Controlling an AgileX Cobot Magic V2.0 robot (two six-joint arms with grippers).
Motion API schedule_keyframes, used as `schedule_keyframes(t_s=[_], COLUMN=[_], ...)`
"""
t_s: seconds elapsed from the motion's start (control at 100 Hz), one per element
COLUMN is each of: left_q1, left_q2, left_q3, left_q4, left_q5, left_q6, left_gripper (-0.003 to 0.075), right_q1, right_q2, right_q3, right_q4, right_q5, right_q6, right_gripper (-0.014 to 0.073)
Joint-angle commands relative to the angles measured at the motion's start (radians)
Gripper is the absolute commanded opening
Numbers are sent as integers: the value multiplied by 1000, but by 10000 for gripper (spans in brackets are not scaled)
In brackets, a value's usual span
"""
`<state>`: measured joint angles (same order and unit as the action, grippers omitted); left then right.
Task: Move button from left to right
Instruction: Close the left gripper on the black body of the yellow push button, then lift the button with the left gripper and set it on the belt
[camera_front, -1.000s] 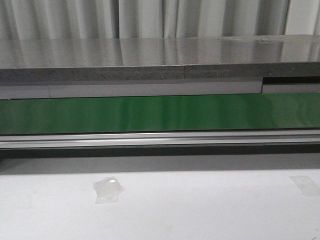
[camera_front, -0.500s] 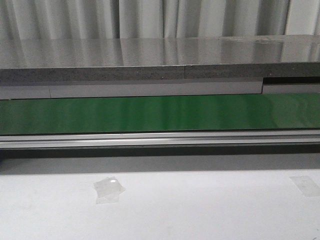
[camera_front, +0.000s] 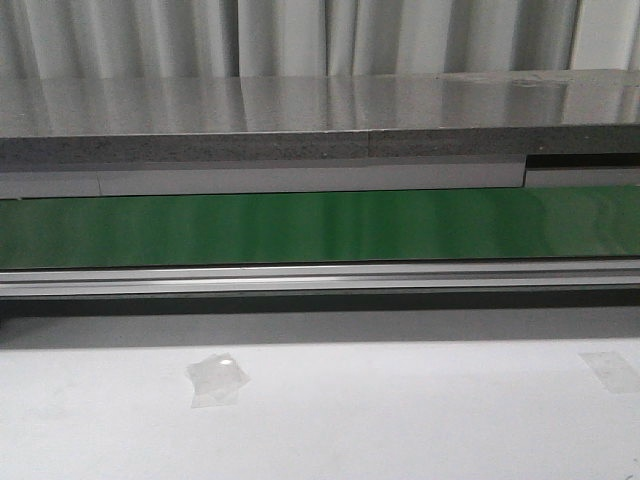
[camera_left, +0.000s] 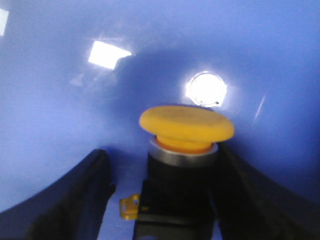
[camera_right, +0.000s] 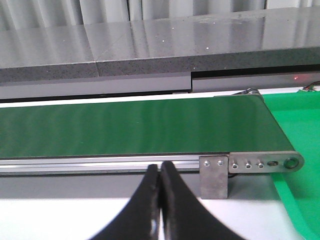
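Jaws: left gripper (camera_left: 165, 200) apart beside the button (camera_left: 186, 125); right gripper (camera_right: 160, 200) pressed together.

A glossy blue surface (camera_left: 60, 110), smooth and marked by bright light reflections, is seen beyond the left hand (camera_left: 165, 200). The button (camera_left: 186, 127) between its dark matt fingers (camera_left: 75, 195) is given a smooth yellow plastic-looking cap, a shiny metal ring and a black body. Beyond the right hand (camera_right: 160, 210), a smooth, faintly sheened green belt (camera_right: 140, 132) is framed in brushed metal (camera_right: 250, 164). The bench (camera_front: 400, 420) is shown matt and pale.
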<state>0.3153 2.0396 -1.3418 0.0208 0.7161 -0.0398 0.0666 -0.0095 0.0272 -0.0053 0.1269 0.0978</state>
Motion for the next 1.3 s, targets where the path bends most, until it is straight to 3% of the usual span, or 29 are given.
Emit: schedule_keyframes(t_s=[0.0,0.53,0.72,0.86,1.29], left_q1=[-9,-9,-9,-22,-120], left_q2=[-45,-110,-221,-284,-292], left_q3=[-16,-22,-64,-108,-122], left_q4=[-3,12,23,10,-35], left_q5=[14,22,29,72,141], left_q6=[14,18,21,101,202], left_gripper=[337,125,115,115,115], right_q1=[0,0,0,0,0], right_q2=[-19,-19,-19,-19,-19], right_q3=[-15,-15,-15,-15,-15], right_q4=[-12,-12,-12,-12,-12], right_q5=[-88,-88,-88,-88,-88], right_q6=[-2,-2,-2,-2,-2], right_gripper=[-68,-68,-68,-68,-68])
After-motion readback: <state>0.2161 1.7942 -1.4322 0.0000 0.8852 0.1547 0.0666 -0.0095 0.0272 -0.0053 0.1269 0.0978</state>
